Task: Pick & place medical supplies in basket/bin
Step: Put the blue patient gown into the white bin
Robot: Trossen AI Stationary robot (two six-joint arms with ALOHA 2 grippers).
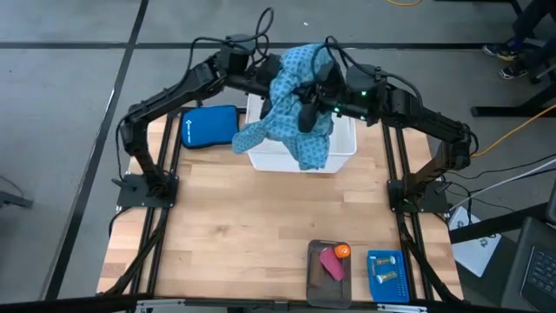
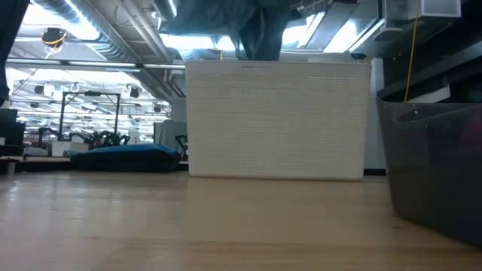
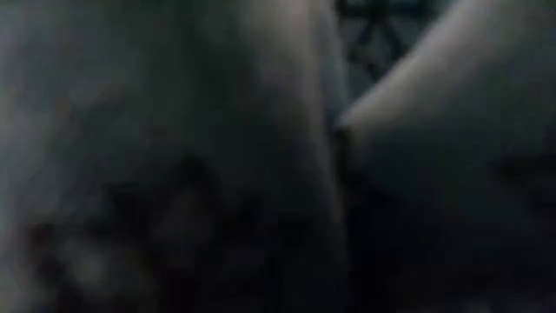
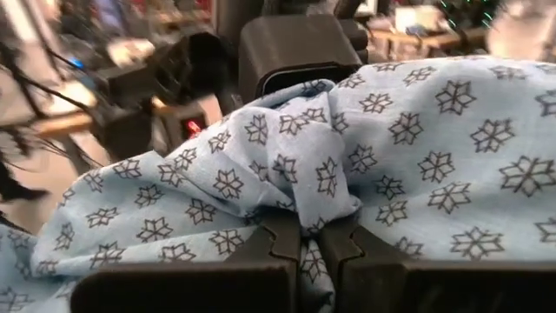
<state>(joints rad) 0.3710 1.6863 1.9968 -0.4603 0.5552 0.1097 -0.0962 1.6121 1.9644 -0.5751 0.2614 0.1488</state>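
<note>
The left gripper (image 1: 265, 74) is buried under the teal-blue patterned cloth (image 1: 291, 109) at the back of the bench (image 1: 252, 226), and its wrist view is smothered in dark fabric, so whether its fingers are apart or together cannot be told. The cloth hangs in loose folds over the white plastic tub (image 1: 343, 152), part spilling over the tub's left rim towards the royal-blue zip pouch (image 1: 208, 126). It looks light, limp and easily snagged; it will sag and trail, so a bunched fold is probably the best place to pinch. The right gripper (image 4: 308, 239) does just that, fingers closed on a gathered ridge of the fabric above the tub. Further right, at the front edge, a pink piece (image 1: 332, 263) and an orange piece (image 1: 341, 251) lie in the dark-grey tray (image 1: 314, 283), beside the small blue basket (image 1: 388, 278).
</note>
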